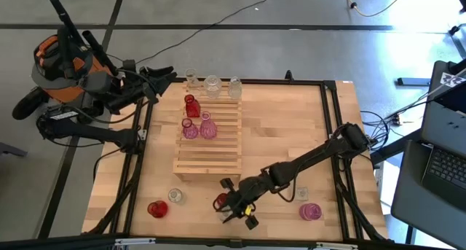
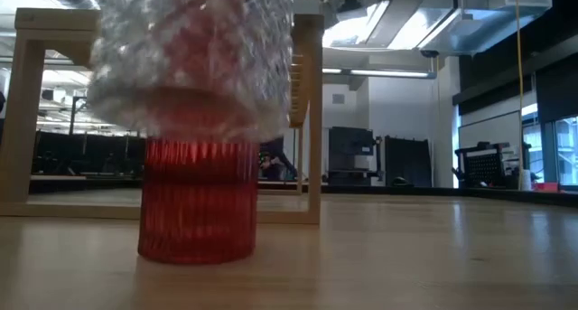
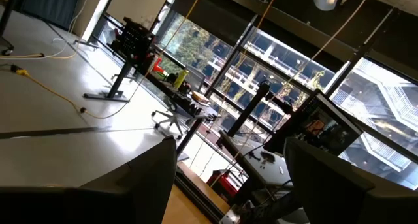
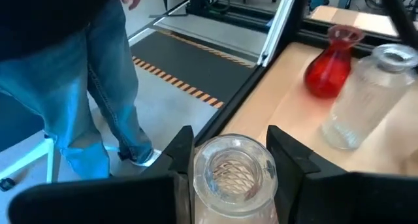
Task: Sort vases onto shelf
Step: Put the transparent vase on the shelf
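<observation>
1. The held vase [image 4: 232, 175] is in the air above the table near the front edge, just near of the shelf's [image 1: 207, 144] front right corner. It looks clear and ribbed from the right wrist
2. The right gripper [image 4: 230, 160] is closed on it, one dark finger [image 4: 179, 160] pressed against each side of the neck. From above, the right gripper [image 1: 234, 204] sits at the end of the arm, which reaches in from the table's right side
3. Left of it along the near edge we see a clear bottle [image 4: 366, 96] and then a red bulb vase [image 4: 330, 70]. Both are upright and apart from each other. From above they are the clear bottle [image 1: 175, 196] and the red bulb vase [image 1: 156, 208]
4. A pink vase [image 1: 311, 211] stands on the near right of the table, well apart from the gripper
5. On the shelf there is a red vase [image 1: 191, 105] on the far left, with two pink vases [image 1: 189, 128] [image 1: 207, 127] side by side just near of it
6. Three clear vases [image 1: 212, 84] stand in a row at the shelf's far edge
7. In the low view a red ribbed glass [image 2: 197, 201] fills the frame in front of the shelf [image 2: 307, 120]. Its top is hidden by a blurred clear vase, the held one
8. The left gripper [image 1: 166, 75] is parked off the table's far left corner. Its fingers [image 3: 130, 185] are spread, with nothing between them
9. A person in jeans [image 4: 98, 74] stands on the floor beyond the table's near edge
</observation>
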